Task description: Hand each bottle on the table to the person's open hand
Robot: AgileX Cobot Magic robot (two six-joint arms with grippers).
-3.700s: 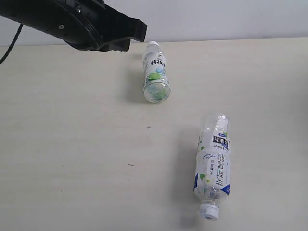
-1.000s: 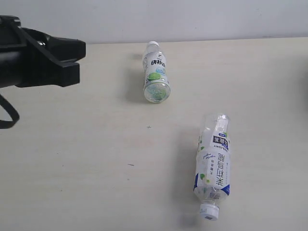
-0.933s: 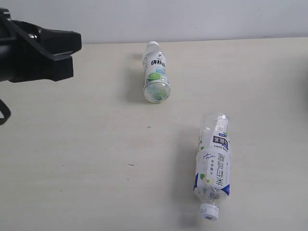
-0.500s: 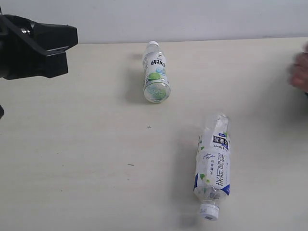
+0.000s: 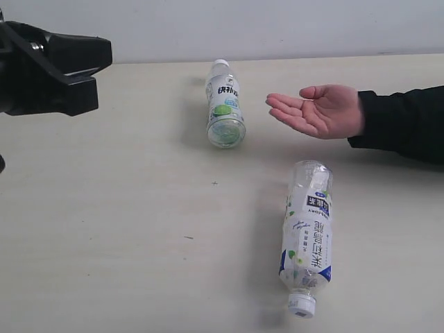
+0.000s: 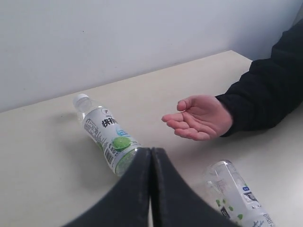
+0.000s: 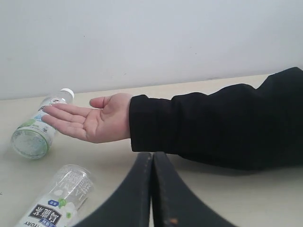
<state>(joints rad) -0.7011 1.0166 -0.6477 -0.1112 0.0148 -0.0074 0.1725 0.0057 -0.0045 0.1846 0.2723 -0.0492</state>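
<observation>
Two clear plastic bottles lie on their sides on the pale beige worktop [image 5: 104, 229] as a person's open hand [image 5: 319, 111] reaches in from the right of the exterior view, palm up and fingers outstretched, its black sleeve [image 5: 402, 121] running off the frame's edge. The hand is empty.

The green-label bottle [image 5: 225, 107] rests near the worktop's far edge, its white cap toward the grey wall [image 5: 277, 28] and its base toward the camera. The fingertips of the hand point at it from the right, near but not touching. The blue-label bottle [image 5: 306, 239] lies closer to the camera, white cap toward the near edge and base toward the hand, apart from both the hand and the other bottle.

The left end effector [image 5: 100, 73] hangs at the left edge of the exterior view, well apart from both bottles; its black fingers are pressed together with nothing between them. The right end effector [image 7: 152, 158] appears only in its own wrist view, fingers likewise closed tight and empty, with the sleeved forearm crossing just beyond its tips and only the green-label bottle lying out by the hand's fingertips.
</observation>
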